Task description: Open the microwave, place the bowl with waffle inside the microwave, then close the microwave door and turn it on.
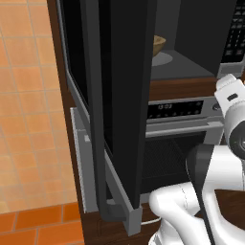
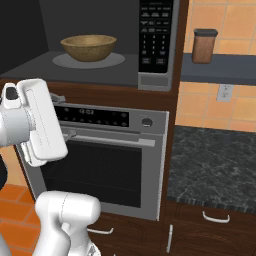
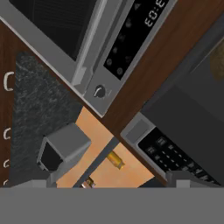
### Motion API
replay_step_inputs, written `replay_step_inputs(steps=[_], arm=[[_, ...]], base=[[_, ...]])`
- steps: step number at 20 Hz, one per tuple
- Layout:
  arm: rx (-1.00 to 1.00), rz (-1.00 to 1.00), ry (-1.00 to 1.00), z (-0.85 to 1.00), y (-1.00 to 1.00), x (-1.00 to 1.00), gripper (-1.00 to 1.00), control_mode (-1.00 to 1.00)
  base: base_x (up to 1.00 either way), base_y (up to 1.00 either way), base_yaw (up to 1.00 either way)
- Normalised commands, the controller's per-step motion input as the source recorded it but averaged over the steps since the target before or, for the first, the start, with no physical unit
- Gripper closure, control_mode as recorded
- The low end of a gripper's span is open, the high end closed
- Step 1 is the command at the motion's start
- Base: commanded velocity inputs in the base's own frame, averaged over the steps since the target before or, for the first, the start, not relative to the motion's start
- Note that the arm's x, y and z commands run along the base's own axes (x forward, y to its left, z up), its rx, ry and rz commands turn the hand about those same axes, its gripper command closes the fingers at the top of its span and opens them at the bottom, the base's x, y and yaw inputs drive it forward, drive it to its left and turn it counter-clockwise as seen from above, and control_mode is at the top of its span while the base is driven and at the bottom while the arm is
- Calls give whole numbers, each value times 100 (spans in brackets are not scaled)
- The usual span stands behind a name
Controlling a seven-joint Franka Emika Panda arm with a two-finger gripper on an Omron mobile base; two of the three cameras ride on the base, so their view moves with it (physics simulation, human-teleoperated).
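Bowl (image 2: 88,47) placement is looking finished, so we are judging the step in hand to be the closing of the microwave door (image 1: 122,110). The tan bowl is sitting on the pale round turntable (image 2: 89,60) inside the microwave (image 2: 100,45), well above and away from our pincer (image 3: 113,186), and nothing is touching it; we cannot tell from here whether a waffle is lying in it. The pincer is standing released, its jaws spread wide and grasping nothing, with only grey finger tips (image 3: 192,178) rising at the lower edge of the hand view. It is pointing at the cabinet front, looking across the silver oven (image 2: 105,150) with its knob (image 3: 99,92), the microwave's black button panel (image 2: 156,35) and a strip of orange wall tile (image 3: 113,162) beyond. The door is hanging swung far out to the left of the arm, edge-on in the left base view, its black glass facing away from the cavity and well apart from the pincer. As we are reading it, the next move is calling for the arm to travel left and round to the outer face of that door, then press it steadily toward the cavity until it is seating in its frame. After that we are expecting a press on the button panel to the right of the cavity.
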Motion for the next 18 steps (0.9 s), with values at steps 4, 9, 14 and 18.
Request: replay_step_inputs(steps=[4,9,14,18], arm=[[-30,-26,11,-34,-10,-18,-100,-100],[-31,-29,17,-28,0,-11,-100,-100],[-31,-28,9,-32,-3,-19,-100,-100],[-32,-28,2,-30,-2,-15,-100,-100]], base=[[0,0,0],[0,0,0],[0,0,0],[0,0,0]])
